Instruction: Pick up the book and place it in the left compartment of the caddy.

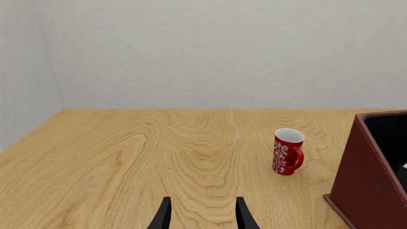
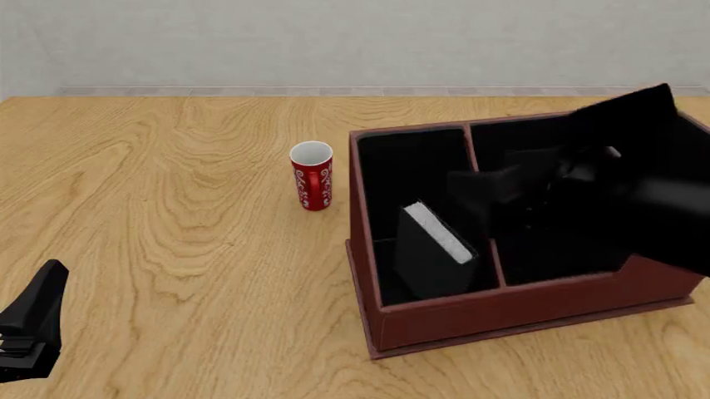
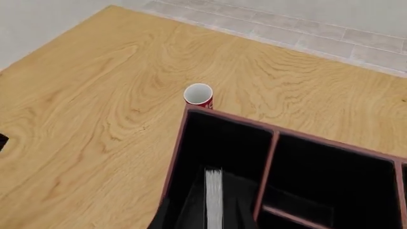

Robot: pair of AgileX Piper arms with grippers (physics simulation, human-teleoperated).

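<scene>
Left gripper (image 2: 28, 328) lower left of front frame, low over bare table (image 2: 166, 249), fingers apart, holding nothing | right gripper over caddy (image 2: 521, 312) center-right, jaw state cannot tell | book (image 2: 435, 249) tilted inside left compartment (image 2: 405, 166), white page edges up | red mug (image 2: 312, 175) just left of caddy

A big wooden table (image 2: 166, 249), light brown, with wavy dark lines in the wood. Smooth and flat all over. Behind it a plain pale grey wall (image 1: 222, 52), a bit bumpy like paper. Another grey wall on the side, meeting the first in a corner. Down past the far table edge, a floor of pale grey tiles (image 3: 305, 33). Soft, even light everywhere.
</scene>
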